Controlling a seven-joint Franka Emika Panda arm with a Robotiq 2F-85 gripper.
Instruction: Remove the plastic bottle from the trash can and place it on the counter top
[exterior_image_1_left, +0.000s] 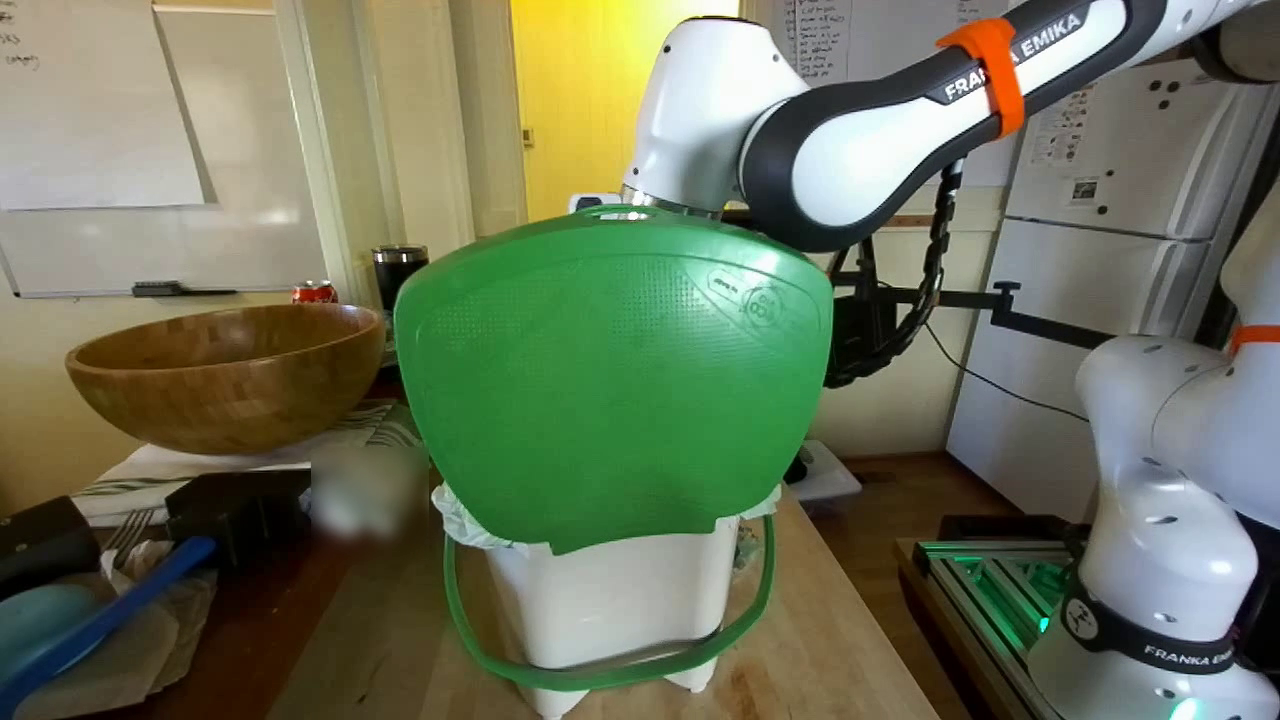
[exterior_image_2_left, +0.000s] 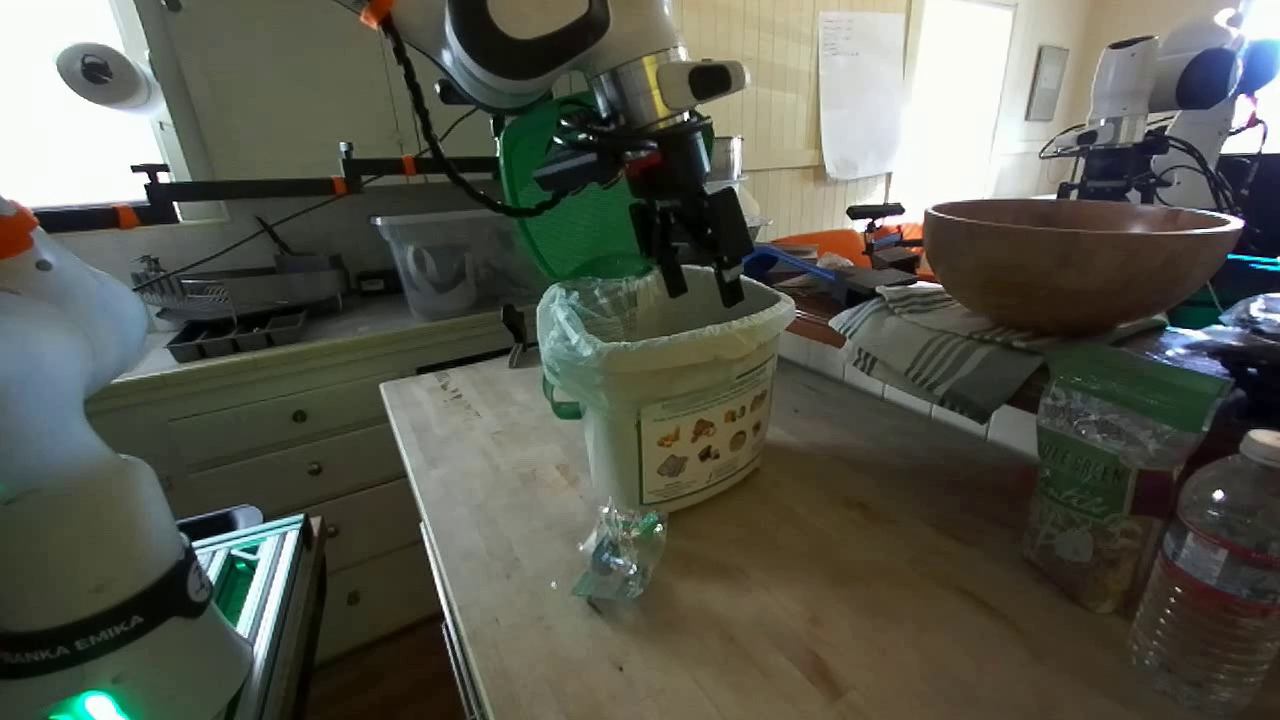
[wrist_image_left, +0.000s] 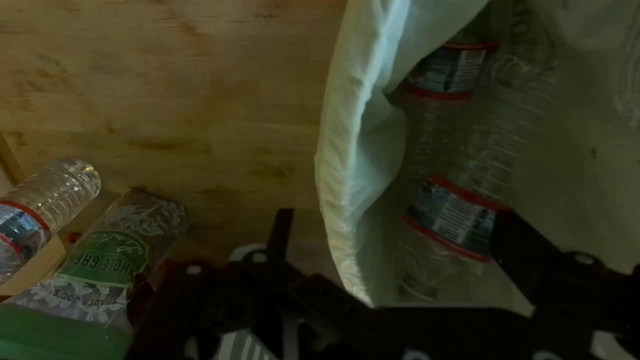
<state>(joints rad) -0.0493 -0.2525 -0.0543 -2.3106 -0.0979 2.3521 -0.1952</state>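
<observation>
Nearest the wrist camera is the dark gripper (wrist_image_left: 394, 215), released, its two fingers spread well apart over the mouth of the white trash can (exterior_image_2_left: 612, 440). Inside the trash can lies a clear plastic bottle (wrist_image_left: 452, 220) with a red-edged label, slanting along the inner wall; a second bottle (wrist_image_left: 445, 72) with a matching label lies just beside it. One fingertip (wrist_image_left: 517, 250) shows in front of the first bottle's label; whether they touch cannot be told. A thin whitish bag (wrist_image_left: 340, 170) lines the trash can and folds over its rim. The large bright green lid (exterior_image_1_left: 615, 380) stands raised on one side of the trash can, and a green handle (exterior_image_1_left: 600, 680) loops low around that side.

The trash can stands upright on the counter top (exterior_image_2_left: 850, 560), a broad light-brown surface with visible wood grain. Just beside the trash can's base is a crumpled clear wrapper (exterior_image_2_left: 620, 555). In an exterior view, to the right of the trash can and well apart from it, a third bottle (exterior_image_2_left: 1215, 580) stands near a green-topped package (exterior_image_2_left: 1105, 480). In both exterior views a brown wooden bowl (exterior_image_2_left: 1080, 265) rests on a striped cloth (exterior_image_2_left: 930, 350) to one side of the trash can. A blue utensil (exterior_image_1_left: 110, 613) lies left of the trash can in an exterior view. The white robot arm (exterior_image_1_left: 870, 160) reaches down from above the trash can; a second robot arm (exterior_image_2_left: 1120, 90) stands far beyond it.
</observation>
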